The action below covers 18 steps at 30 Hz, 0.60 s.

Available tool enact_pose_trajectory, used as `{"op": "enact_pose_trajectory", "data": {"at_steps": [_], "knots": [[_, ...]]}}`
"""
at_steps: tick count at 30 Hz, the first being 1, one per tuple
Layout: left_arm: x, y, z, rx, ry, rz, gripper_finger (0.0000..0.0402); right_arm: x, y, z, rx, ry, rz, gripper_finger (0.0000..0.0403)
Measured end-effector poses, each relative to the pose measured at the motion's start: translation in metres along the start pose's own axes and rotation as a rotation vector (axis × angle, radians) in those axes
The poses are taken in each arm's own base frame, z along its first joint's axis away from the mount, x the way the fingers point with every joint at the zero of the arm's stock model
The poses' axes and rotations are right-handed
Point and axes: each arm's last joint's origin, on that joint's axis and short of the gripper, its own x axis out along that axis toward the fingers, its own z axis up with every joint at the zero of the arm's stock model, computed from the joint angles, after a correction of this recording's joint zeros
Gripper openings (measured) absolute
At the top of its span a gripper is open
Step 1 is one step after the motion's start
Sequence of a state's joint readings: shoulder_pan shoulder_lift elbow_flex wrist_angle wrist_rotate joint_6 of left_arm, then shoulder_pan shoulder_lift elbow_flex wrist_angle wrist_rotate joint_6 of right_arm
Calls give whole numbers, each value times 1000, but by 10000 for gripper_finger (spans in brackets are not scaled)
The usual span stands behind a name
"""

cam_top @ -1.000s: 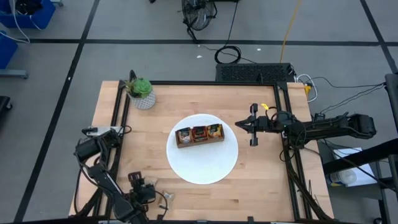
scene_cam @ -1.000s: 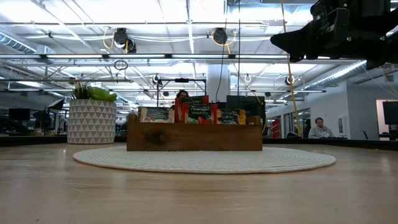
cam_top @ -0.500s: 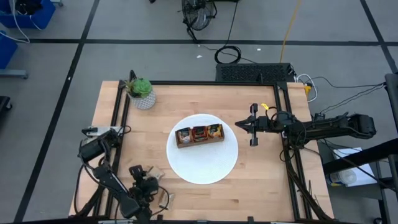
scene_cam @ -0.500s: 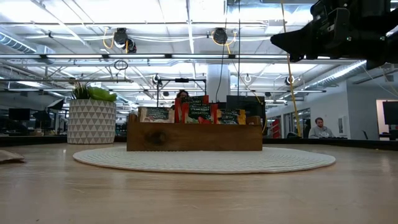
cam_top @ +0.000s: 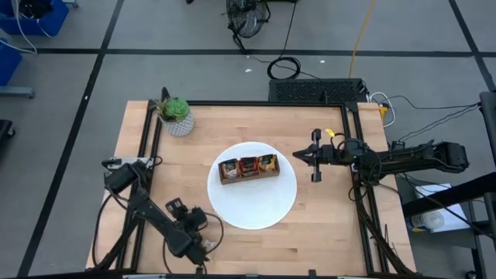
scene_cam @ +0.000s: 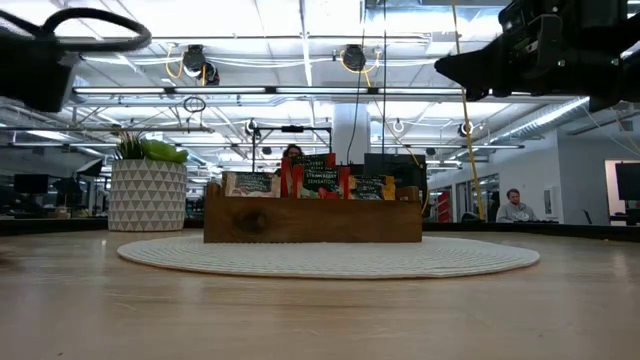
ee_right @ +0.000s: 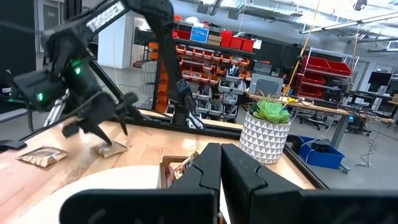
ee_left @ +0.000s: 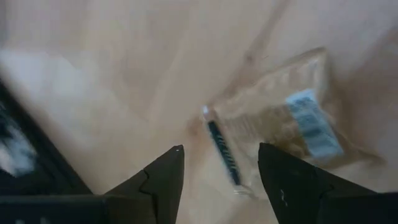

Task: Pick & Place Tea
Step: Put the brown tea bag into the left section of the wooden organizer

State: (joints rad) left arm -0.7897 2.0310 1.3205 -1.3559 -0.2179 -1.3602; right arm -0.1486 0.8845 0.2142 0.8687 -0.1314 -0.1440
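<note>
The left gripper (cam_top: 184, 213) hangs low over the near left part of the wooden desk (cam_top: 325, 225), close to the front edge. Its two dark fingers (ee_left: 160, 180) are spread apart and hold nothing. In the left wrist view a pale beige tea sachet (ee_left: 280, 127) with a blue-and-white label lies flat on the bare wood just past the fingertips, apart from them. The right wrist view shows two such sachets on that side of the desk: one (ee_right: 111, 149) just below the left gripper and another (ee_right: 42, 157) lying a little way off from it. The picture is too blurred to read the printing on any of them.

The right gripper (cam_top: 297, 156) waits in the air at the right edge of the big white plate (cam_top: 267, 213), its fingers pressed together and empty.

In the middle of the desk the plate carries a brown wooden tray (cam_top: 249, 177) with three compartments. More sachets stand upright in it: a pale one (scene_cam: 251, 183) in one end compartment, a red one (scene_cam: 318, 176) in the middle and an orange-yellow one (scene_cam: 371, 188) at the other end.

A small green plant in a white patterned pot (cam_top: 177, 116) stands at the far left corner of the desk, well apart from the plate.
</note>
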Motion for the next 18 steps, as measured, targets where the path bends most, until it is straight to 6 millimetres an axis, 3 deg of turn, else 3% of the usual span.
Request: {"op": "enact_pose_trajectory", "data": {"at_steps": [3, 12, 15, 18], "knots": [[-10, 7, 6, -40, 80, -92, 207, 0, 0, 0, 0, 1, 0, 0], [-53, 54, 25, -297, 14, -365, 207, 0, 0, 0, 13, -2, 0, 0], [-52, 59, 28, -410, 60, -471, 207, 0, 0, 0, 20, -1, 0, 0], [-37, 52, 28, -491, 124, -539, 207, 0, 0, 0, 20, -1, 0, 0]]}}
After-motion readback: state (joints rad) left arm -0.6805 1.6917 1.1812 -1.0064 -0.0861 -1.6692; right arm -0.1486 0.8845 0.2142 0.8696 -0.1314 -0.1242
